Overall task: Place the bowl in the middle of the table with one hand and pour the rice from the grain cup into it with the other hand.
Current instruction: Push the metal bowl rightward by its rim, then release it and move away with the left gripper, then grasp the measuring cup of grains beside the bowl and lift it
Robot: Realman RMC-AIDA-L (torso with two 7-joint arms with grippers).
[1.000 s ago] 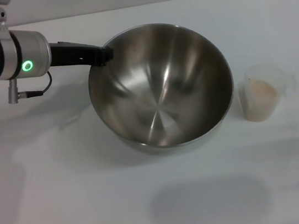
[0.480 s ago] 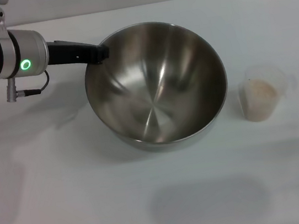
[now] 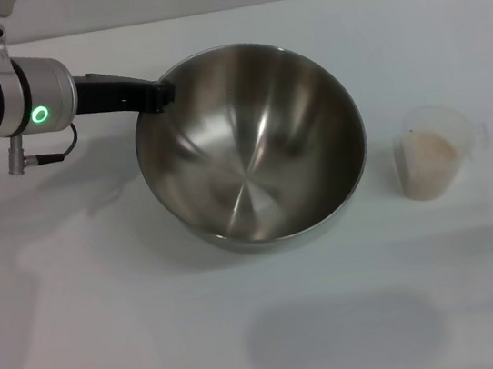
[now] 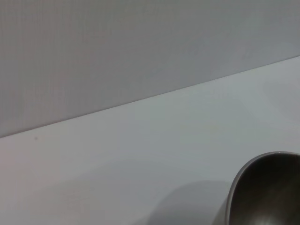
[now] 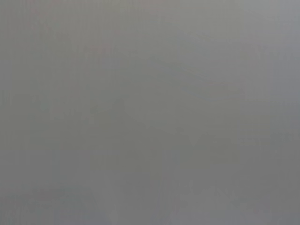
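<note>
Since a second earlier, the bowl (image 3: 250, 147) had slid toward my left, widening its gap from the cup (image 3: 433, 161). My left gripper (image 3: 158, 94) was clamped on the bowl's far left rim, and the bowl sat tilted near the middle of the white surface (image 3: 111, 332). The cup stood upright to its right, apart, holding rice (image 3: 429, 151). My right gripper was out of view.
</note>
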